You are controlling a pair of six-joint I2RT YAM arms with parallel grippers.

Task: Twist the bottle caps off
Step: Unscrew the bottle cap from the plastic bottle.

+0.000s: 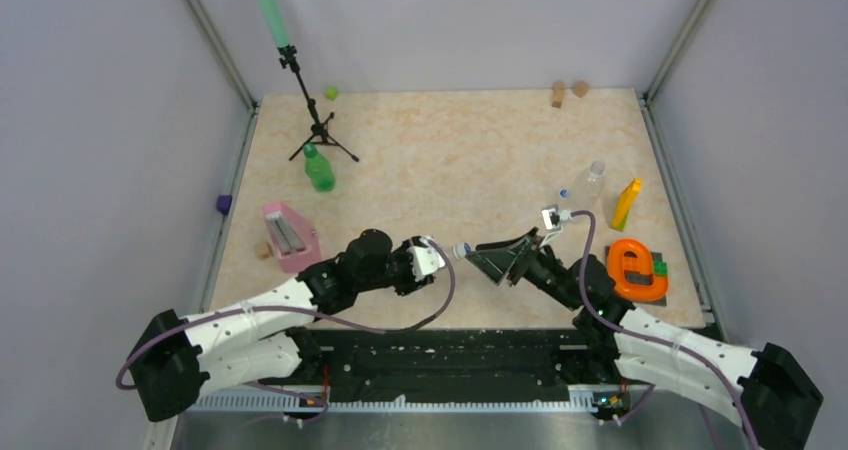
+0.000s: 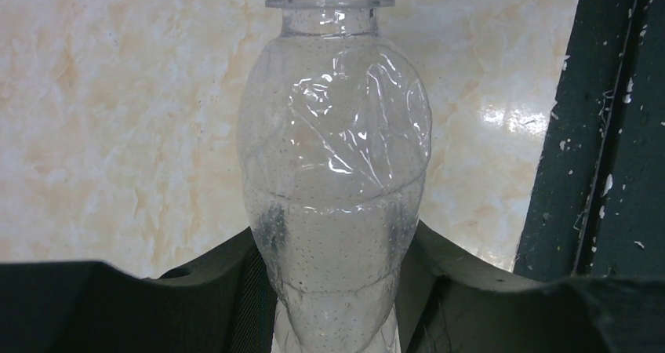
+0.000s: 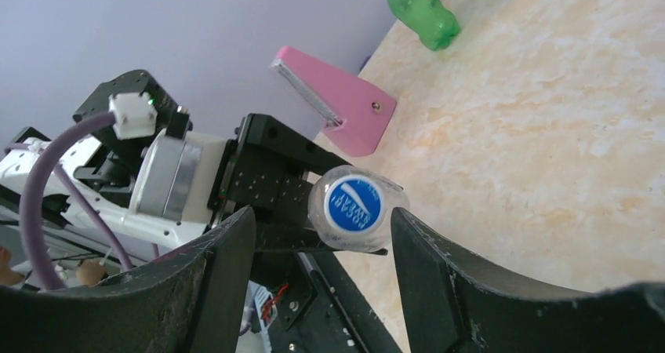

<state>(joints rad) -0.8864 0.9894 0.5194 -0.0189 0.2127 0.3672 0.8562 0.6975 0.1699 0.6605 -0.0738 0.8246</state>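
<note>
My left gripper [image 1: 428, 257] is shut on the body of a clear bottle [image 2: 336, 180], which it holds level above the table's near edge with its neck pointing right. The bottle's blue cap [image 3: 354, 204] faces my right gripper [image 3: 321, 221]. That gripper is open, and the cap lies just beyond its fingertips, closer to the right finger [image 3: 423, 251], touching neither. A green bottle [image 1: 319, 169] with a dark green cap [image 1: 309, 149] stands at the back left. A second clear bottle [image 1: 589, 182] is at the right, with a small blue piece [image 1: 564, 192] beside it.
A pink block [image 1: 290, 236] lies just behind the left arm. A yellow block [image 1: 626, 203] and an orange ring-shaped object [image 1: 635, 268] are at the right. A black tripod [image 1: 318, 120] stands behind the green bottle. Small wooden pieces [image 1: 567, 91] lie at the back wall.
</note>
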